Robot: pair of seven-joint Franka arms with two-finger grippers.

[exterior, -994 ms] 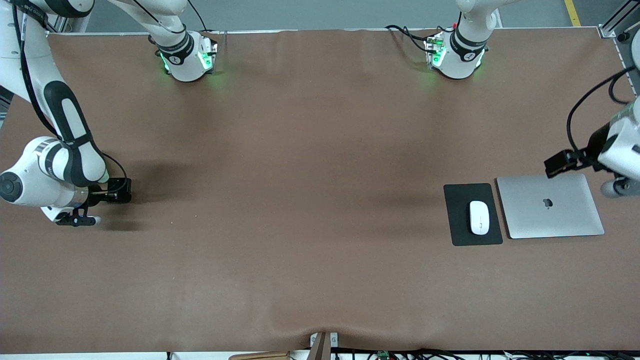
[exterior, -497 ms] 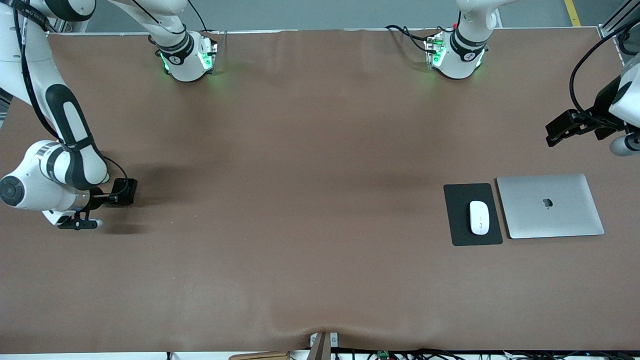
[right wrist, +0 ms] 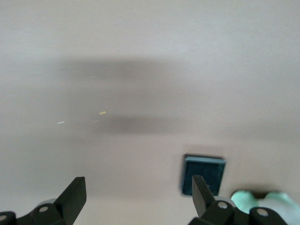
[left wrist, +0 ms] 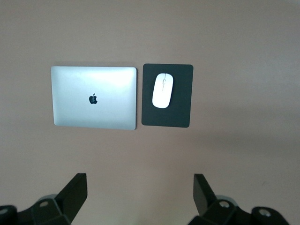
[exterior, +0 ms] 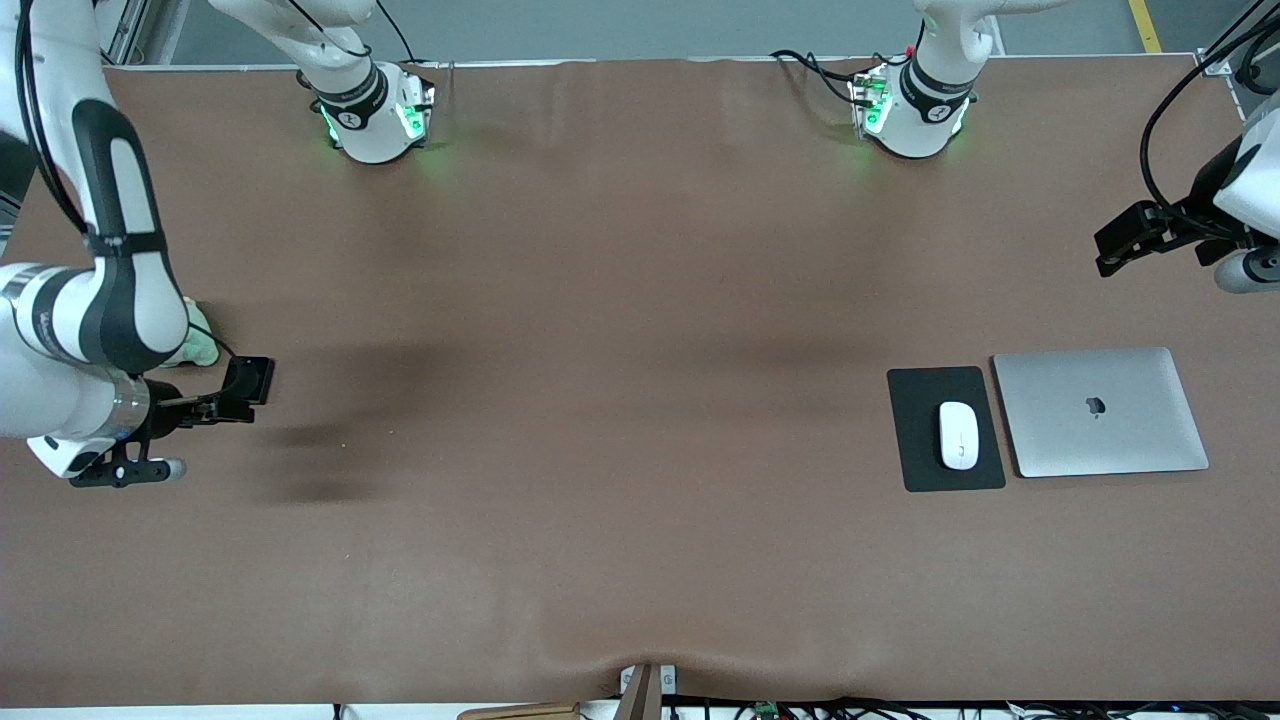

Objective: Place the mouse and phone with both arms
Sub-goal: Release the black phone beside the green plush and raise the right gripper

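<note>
Already the mouse [exterior: 957, 435] lies on the mouse pad [exterior: 915, 430] beside the laptop [exterior: 1100, 412]. The left hand [left wrist: 140, 197] hangs open above them. The right hand [right wrist: 138, 197], also open, is off-centre from the flat phone [right wrist: 204, 174] on the tabletop [exterior: 620, 400] at its end, rising away after letting it go.

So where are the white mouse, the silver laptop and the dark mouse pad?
mouse [exterior: 957, 435], front view, middle of its white top.
laptop [exterior: 1100, 411], front view, closed lid by the logo.
mouse pad [exterior: 915, 430], front view, bare part beside the mouse.

Mouse [exterior: 957, 435] on pad [exterior: 945, 428], pad just beside laptop [exterior: 1100, 412], all twd left arm's end of table [exterior: 600, 350].
</note>
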